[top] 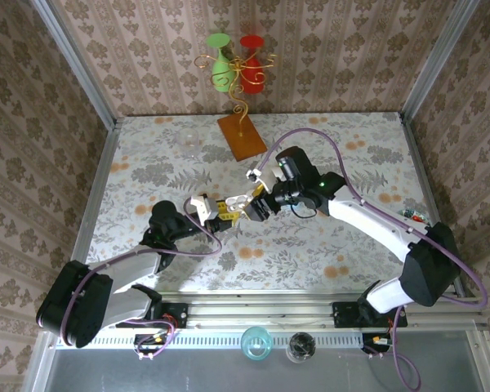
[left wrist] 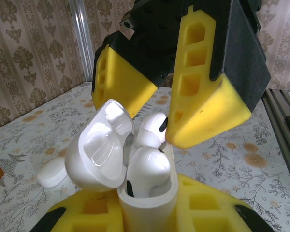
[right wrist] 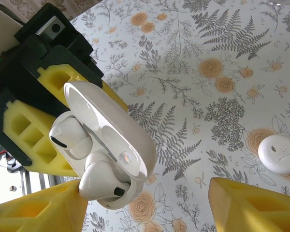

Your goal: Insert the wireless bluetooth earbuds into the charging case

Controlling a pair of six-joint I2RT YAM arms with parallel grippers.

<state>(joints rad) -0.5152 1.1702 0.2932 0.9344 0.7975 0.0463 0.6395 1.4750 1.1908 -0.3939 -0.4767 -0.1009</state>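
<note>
Item 1: charging case [left wrist: 150, 205], white, lid standing open; left fingers [left wrist: 208, 205] are clamping its base.
Item 2: 2 wireless bluetooth earbuds [left wrist: 147, 166] are sitting in the case's wells, heads protruding.
Item 3: right fingers [right wrist: 251, 208] are hovering spread wide either side of the case, gripping nothing.
Item 4: second white case [right wrist: 280, 153] is lying closed on the counter [right wrist: 208, 96] nearby.

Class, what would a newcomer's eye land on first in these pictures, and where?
The open white charging case, two earbuds sitting in it, stands gripped in the left tool at mid-table. The right tool hangs over it, yellow fingers open. A second white case lies on the flowered tabletop.
</note>
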